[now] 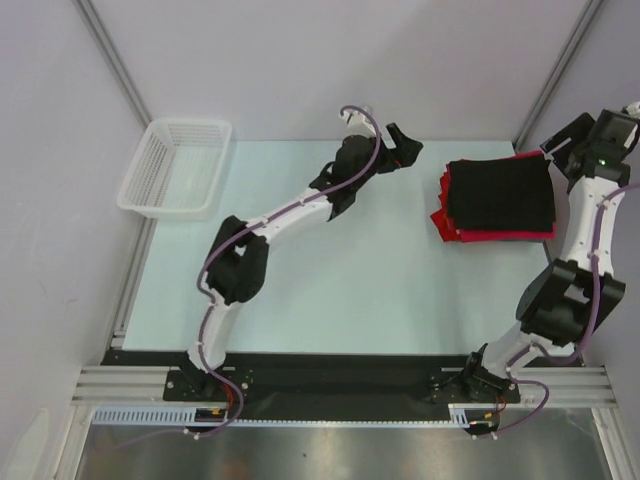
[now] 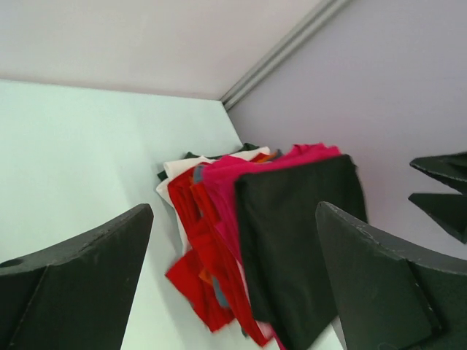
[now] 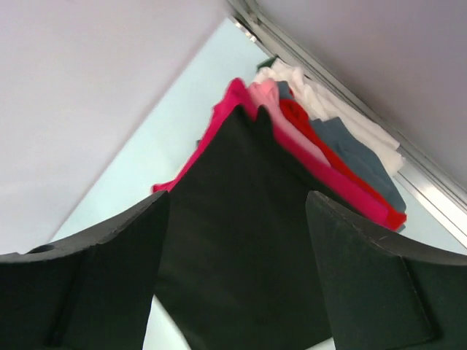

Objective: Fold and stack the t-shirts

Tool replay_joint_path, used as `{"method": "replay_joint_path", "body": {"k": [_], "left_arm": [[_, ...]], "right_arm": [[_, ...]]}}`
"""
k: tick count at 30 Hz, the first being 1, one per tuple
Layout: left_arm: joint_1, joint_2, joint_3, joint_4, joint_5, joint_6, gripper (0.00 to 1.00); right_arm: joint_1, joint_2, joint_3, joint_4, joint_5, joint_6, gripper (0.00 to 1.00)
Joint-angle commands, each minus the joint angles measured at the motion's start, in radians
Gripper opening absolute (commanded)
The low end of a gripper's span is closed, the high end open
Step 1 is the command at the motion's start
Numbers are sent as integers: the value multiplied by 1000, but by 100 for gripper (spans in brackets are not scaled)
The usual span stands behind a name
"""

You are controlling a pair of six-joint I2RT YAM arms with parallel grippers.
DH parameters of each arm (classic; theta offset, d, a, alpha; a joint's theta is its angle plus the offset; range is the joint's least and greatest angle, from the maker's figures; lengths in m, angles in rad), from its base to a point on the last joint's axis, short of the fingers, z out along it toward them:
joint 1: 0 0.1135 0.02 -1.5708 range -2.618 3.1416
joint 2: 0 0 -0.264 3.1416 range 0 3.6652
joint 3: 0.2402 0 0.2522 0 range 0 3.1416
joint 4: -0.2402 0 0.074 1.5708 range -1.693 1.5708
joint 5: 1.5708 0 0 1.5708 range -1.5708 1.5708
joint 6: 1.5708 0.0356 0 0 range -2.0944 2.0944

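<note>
Starting at the bottom of the overhead frame, finding both arm bases bolted along the near edge of the table [image 1: 330,290]. Following the left arm up toward the upper middle, meeting the left gripper [image 1: 411,150] hanging just left of the stack, not touching it. Following the right arm up the right edge, meeting the right gripper [image 1: 556,146] hovering by the stack's upper right corner.

Failing to read either finger spread from above. Reading it plainly in the wrist views, with the dark fingers [image 2: 80,277] of the left pincer wide apart and clamping nothing. Reading the same for the right pincer.

Seeing the black t-shirt [image 1: 500,195] lying folded on top of the pile, right of centre. From overhead, catching only edges of the red t-shirts [image 1: 441,214] peeking out at its left and bottom.

Gaining more through the wrist cameras: a pink layer [image 3: 266,96], white cloth [image 3: 328,102] and grey cloth [image 3: 357,157] lower in the pile, all hidden from above.

Ending at the upper left of the overhead frame with the white mesh basket [image 1: 175,165], well apart from the pile and missing from both wrist views.
</note>
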Motion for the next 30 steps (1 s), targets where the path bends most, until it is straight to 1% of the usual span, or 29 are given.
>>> {"method": "replay_joint_path", "body": {"k": [1, 2, 4, 5, 6, 7, 8, 9, 10, 11, 12, 13, 14, 15, 16, 17, 18, 19, 20, 21, 22, 23, 25, 26, 28, 30], "left_arm": [[-11, -287, -181, -83, 4, 131, 100], [-11, -333, -235, -81, -22, 144, 100], [-10, -430, -341, -75, -45, 175, 100], [-10, -516, -434, -73, -56, 184, 100], [-7, -562, -474, -83, -61, 192, 100], [-5, -605, -554, -90, -67, 200, 100], [-4, -693, -592, -98, -75, 201, 100], [-2, -734, -632, -110, -94, 201, 100], [-2, -775, -713, -116, -110, 201, 100], [-2, -824, -754, -119, -124, 194, 100], [-2, -902, -795, -124, -154, 188, 100], [-1, -948, -876, -126, -165, 166, 100], [-2, -985, -915, -126, -171, 154, 100], [-2, -1056, -950, -124, -174, 146, 100], [-2, -1087, -984, -126, -177, 146, 100], [-1, -1114, -1037, -133, -182, 149, 100], [-1, -1145, -1059, -168, -191, 154, 100], [-1, -1197, -1097, -187, -212, 164, 100], [-2, -1226, -1116, -207, -226, 169, 100], [-2, -1252, -1139, -245, -237, 174, 100], [-2, -1307, -1183, -259, -254, 178, 100], [-2, -1334, -1209, -268, -257, 184, 100], [-1, -1389, -1287, -290, -265, 191, 100], [-1, -1435, -1315, -323, -272, 189, 100], [-1, -1481, -1389, -362, -276, 203, 100], [-1, -1544, -1435, -398, -271, 215, 100]], "right_arm": [[0, -164, -105, 77, -41, -3, 80], [0, -222, -164, 95, -102, 3, 80], [6, -285, -230, 124, -177, 21, 78], [18, -340, -286, 147, -225, 26, 78], [50, -363, -310, 156, -242, 28, 78], [80, -385, -330, 164, -260, 12, 78], [109, -406, -345, 166, -255, 3, 78], [183, -438, -363, 158, -241, -6, 78], [224, -455, -374, 152, -224, -17, 78], [262, -469, -385, 153, -189, -38, 78], [352, -494, -406, 152, -166, -48, 79], [391, -503, -417, 153, -144, -55, 78], [434, -515, -429, 158, -106, -63, 79], [475, -526, -445, 163, -84, -75, 78], [544, -549, -477, 169, -67, -83, 78], [577, -566, -501, 193, -40, -89, 78], [609, -580, -524, 208, -25, -109, 78], [649, -612, -585, 225, -9, -123, 78], [714, -626, -616, 254, 40, -136, 77], [753, -637, -644, 264, 64, -147, 78], [782, -659, -717, 291, 93, -175, 78], [843, -670, -753, 304, 112, -181, 78], [888, -693, -837, 366, 129, -173, 79], [925, -718, -926, 397, 117, -172, 79], [956, -745, -1006, 471, 114, -149, 80], [983, -811, -1108, 498, 117, -135, 80]]}}
